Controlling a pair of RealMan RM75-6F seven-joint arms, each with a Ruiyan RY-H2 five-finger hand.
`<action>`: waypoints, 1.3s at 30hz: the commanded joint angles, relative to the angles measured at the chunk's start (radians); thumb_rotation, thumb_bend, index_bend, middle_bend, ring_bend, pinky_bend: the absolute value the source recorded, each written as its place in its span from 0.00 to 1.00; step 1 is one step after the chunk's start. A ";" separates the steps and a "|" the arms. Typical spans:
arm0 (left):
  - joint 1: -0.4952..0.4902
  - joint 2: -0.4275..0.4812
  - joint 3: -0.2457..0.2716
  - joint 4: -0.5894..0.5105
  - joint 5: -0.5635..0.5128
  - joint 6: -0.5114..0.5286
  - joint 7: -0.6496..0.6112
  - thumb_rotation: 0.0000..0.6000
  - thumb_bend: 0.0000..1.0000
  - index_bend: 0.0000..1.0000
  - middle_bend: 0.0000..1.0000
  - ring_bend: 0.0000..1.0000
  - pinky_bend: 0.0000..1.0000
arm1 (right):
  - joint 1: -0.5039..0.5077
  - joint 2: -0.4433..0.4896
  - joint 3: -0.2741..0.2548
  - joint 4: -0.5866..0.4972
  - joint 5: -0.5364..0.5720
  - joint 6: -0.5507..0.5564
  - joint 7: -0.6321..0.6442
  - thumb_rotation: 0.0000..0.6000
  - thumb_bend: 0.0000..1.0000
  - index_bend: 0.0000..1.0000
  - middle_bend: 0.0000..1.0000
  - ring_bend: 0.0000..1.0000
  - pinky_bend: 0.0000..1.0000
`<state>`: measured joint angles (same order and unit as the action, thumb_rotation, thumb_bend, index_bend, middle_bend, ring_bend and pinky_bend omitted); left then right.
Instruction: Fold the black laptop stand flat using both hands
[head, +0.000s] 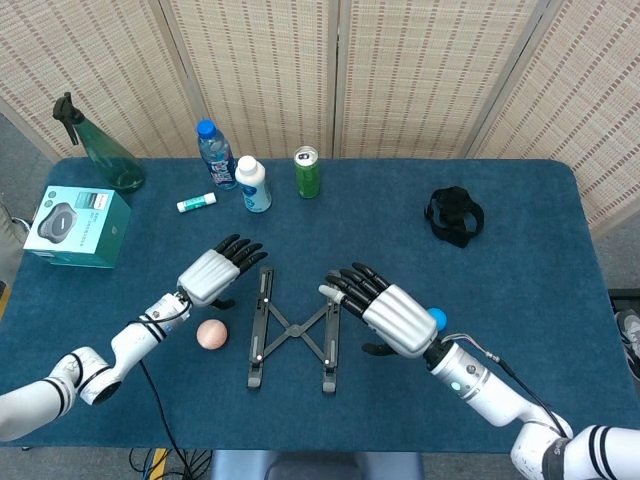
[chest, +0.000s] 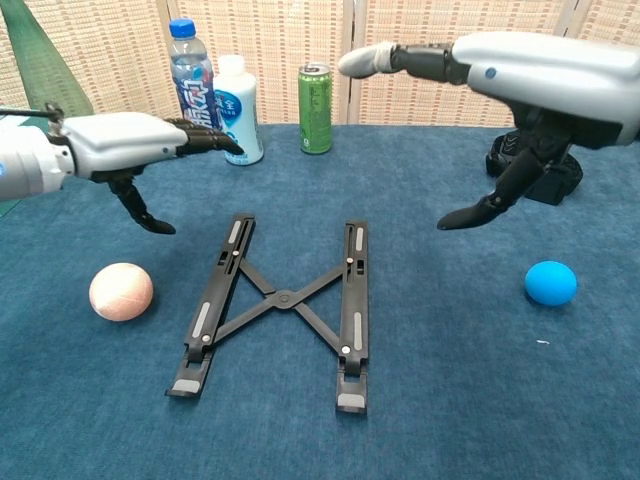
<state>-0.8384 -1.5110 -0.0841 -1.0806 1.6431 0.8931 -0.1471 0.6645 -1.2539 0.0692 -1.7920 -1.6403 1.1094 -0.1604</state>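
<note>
Blue tabletop: flat laptop stand rails run front-to-back; left hand, right hand spread, empty

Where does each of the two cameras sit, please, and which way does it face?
Head view: high above the near edge, looking steeply down on the table; both forearms show, left hand, right hand.
Chest view: low, facing the far screen; both hands ahead.
Shared: laptop stand, pink ball, green can.
</note>
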 joint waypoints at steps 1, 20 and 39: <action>-0.021 -0.052 0.025 0.062 0.007 -0.009 -0.051 1.00 0.14 0.00 0.03 0.00 0.00 | -0.003 -0.036 -0.007 0.047 -0.020 0.009 -0.045 1.00 0.00 0.00 0.05 0.00 0.00; -0.021 -0.138 0.083 0.177 -0.006 0.027 -0.168 1.00 0.14 0.00 0.03 0.00 0.00 | -0.021 -0.197 -0.029 0.287 -0.093 0.074 -0.123 1.00 0.00 0.00 0.00 0.00 0.00; -0.006 -0.154 0.112 0.172 -0.018 0.042 -0.152 1.00 0.14 0.00 0.02 0.00 0.00 | -0.005 -0.265 0.003 0.356 -0.055 0.068 -0.139 1.00 0.00 0.00 0.00 0.00 0.00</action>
<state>-0.8441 -1.6634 0.0273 -0.9104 1.6249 0.9353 -0.2998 0.6594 -1.5188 0.0727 -1.4362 -1.6956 1.1766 -0.3004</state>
